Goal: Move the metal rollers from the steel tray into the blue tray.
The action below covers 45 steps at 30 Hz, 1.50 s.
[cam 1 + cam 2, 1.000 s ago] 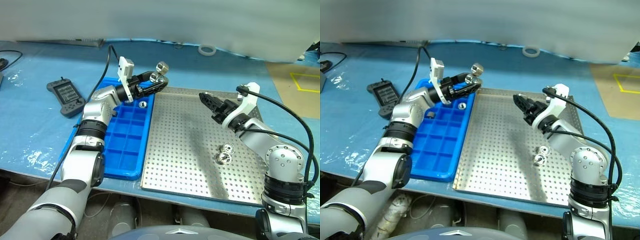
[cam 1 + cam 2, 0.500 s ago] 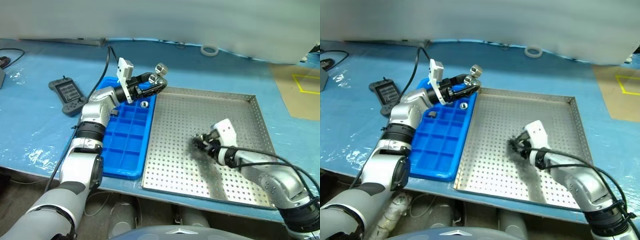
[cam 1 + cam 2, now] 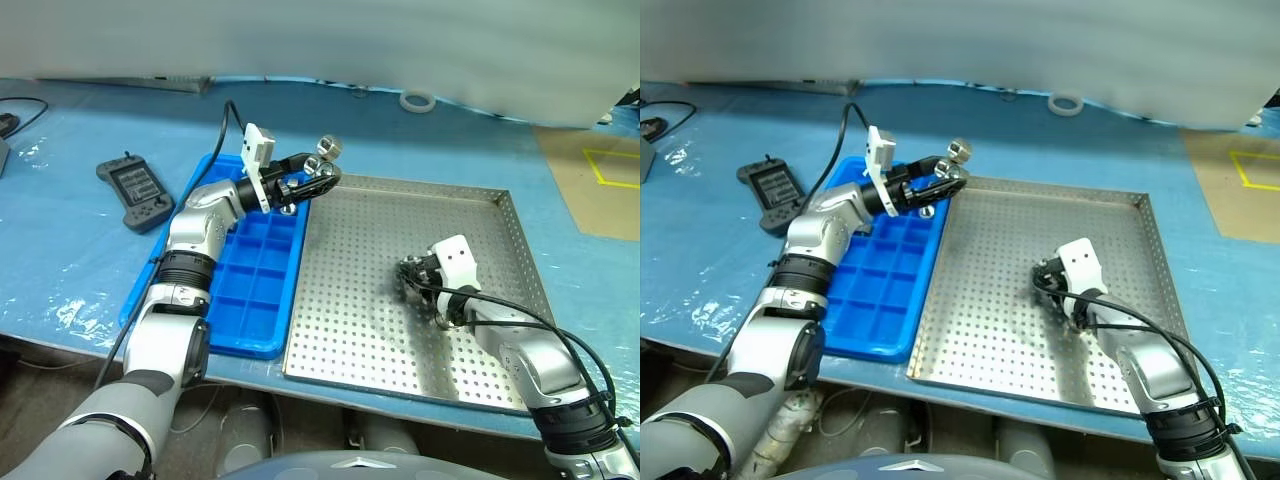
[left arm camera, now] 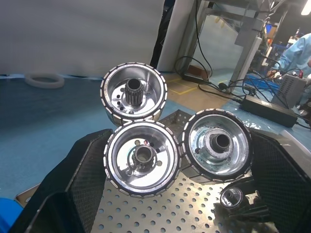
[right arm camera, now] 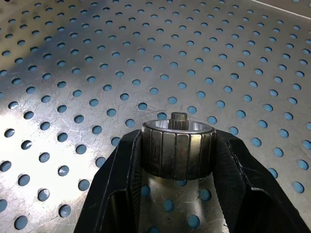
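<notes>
Right gripper [image 5: 177, 194] down on steel tray [image 3: 380, 330], perforated grey sheet with low rims; jaws part open around one ribbed shiny roller [image 5: 178, 149], not yet lifted. Second roller [image 3: 441, 322] beside it. Blue tray [image 3: 255, 290], gridded plastic, several rollers [image 3: 288, 208] in far compartments. Left gripper [image 4: 177, 160] above far tray edges, jaws wide, clamping three rollers [image 4: 142, 158]. Judged: transfer mostly outstanding.
</notes>
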Available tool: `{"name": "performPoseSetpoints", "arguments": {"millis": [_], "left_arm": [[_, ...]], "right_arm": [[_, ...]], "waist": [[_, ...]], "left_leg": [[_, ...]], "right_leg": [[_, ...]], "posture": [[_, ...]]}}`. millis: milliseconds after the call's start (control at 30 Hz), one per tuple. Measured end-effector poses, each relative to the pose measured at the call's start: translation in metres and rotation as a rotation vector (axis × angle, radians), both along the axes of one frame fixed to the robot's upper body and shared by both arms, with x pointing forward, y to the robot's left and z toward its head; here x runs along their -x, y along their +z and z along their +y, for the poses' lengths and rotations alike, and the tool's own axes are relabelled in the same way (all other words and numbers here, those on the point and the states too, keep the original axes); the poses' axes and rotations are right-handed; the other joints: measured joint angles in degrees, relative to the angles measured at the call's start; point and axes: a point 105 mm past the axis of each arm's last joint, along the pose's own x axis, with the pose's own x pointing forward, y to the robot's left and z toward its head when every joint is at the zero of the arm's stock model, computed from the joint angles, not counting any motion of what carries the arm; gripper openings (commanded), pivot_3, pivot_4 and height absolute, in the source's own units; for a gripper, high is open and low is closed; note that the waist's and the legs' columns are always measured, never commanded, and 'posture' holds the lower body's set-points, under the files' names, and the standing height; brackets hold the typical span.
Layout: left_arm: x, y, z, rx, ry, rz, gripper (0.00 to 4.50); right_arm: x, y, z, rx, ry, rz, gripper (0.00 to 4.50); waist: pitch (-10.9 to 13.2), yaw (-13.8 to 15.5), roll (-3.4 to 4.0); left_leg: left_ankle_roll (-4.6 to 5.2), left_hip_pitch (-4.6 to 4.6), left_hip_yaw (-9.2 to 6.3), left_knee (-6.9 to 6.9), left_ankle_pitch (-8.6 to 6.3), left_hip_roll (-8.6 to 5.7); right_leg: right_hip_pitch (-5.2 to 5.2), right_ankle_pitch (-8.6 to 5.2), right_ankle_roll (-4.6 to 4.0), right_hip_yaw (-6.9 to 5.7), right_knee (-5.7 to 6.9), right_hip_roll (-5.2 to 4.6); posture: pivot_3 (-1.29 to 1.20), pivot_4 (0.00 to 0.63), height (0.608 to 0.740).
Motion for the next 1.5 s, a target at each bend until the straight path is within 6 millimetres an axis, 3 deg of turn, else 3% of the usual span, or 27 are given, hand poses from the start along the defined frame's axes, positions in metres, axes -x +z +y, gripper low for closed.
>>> {"name": "performPoseSetpoints", "arguments": {"millis": [133,367,633,767,900,1067,1300,1500], "left_arm": [[0.001,-0.001,-0.003,0.006,-0.007,0.004,3.98],[0.002,-0.001,-0.005,0.013,-0.016,0.010,3.98],[0.008,0.001,-0.009,0.013,-0.065,0.017,3.98],[0.021,-0.006,-0.016,-0.035,-0.126,-0.012,3.98],[0.040,-0.032,-0.033,-0.156,-0.222,-0.059,3.98],[0.043,-0.037,-0.056,-0.175,-0.258,-0.109,3.98],[0.043,-0.037,-0.069,-0.170,-0.266,-0.145,3.98],[0.046,-0.040,-0.074,-0.185,-0.281,-0.153,3.98]], "right_arm": [[0.004,-0.003,0.006,-0.054,0.015,0.025,3.94],[0.009,0.032,0.017,0.004,0.147,-0.051,3.94],[-0.003,0.100,-0.007,0.090,0.139,-0.267,3.94],[-0.005,0.121,-0.004,-0.119,0.122,-0.291,3.94],[0.008,0.122,0.029,-0.245,0.264,-0.225,3.94],[0.027,0.125,0.066,-0.439,0.432,-0.139,3.94],[0.022,0.126,0.055,-0.413,0.384,-0.125,3.94],[0.021,0.126,0.057,-0.446,0.370,-0.127,3.94]], "waist": [[0.00,-0.24,0.00],[0.00,-0.91,0.00],[0.00,-1.00,0.00],[0.00,-1.07,0.01],[-0.01,-0.89,0.04],[-0.01,-0.81,0.04],[-0.01,-0.82,0.04],[-0.01,-0.89,0.04]], "left_leg": [[-0.02,0.01,0.00,0.07,-0.01,0.00],[-0.13,0.07,0.00,0.10,-0.07,0.01],[0.03,0.07,0.00,0.11,-0.01,0.03],[0.05,0.09,0.01,0.10,-0.01,0.05],[0.06,0.10,0.02,0.10,-0.01,0.07],[0.04,0.12,0.02,0.23,-0.03,0.05],[-0.17,0.12,0.02,0.23,-0.07,0.06],[-0.06,0.10,0.02,0.21,-0.02,0.07]], "right_leg": [[0.02,0.00,0.00,0.01,0.02,0.00],[0.08,0.01,-0.01,0.02,0.02,0.00],[0.08,0.01,-0.01,0.02,0.03,0.01],[0.08,0.01,-0.01,0.02,0.03,0.01],[0.11,0.01,-0.02,0.00,0.03,0.01],[0.17,0.02,-0.03,0.02,0.04,0.00],[0.15,0.04,-0.07,0.03,0.04,0.01],[0.11,0.04,-0.07,0.03,0.03,0.02]], "posture": [[-0.32,0.150,0.740],[-0.34,0.150,0.740],[-0.34,0.150,0.740],[-0.34,0.150,0.740],[-0.33,0.150,0.740],[-0.33,0.150,0.740],[-0.32,0.150,0.740],[-0.33,0.150,0.740]]}}
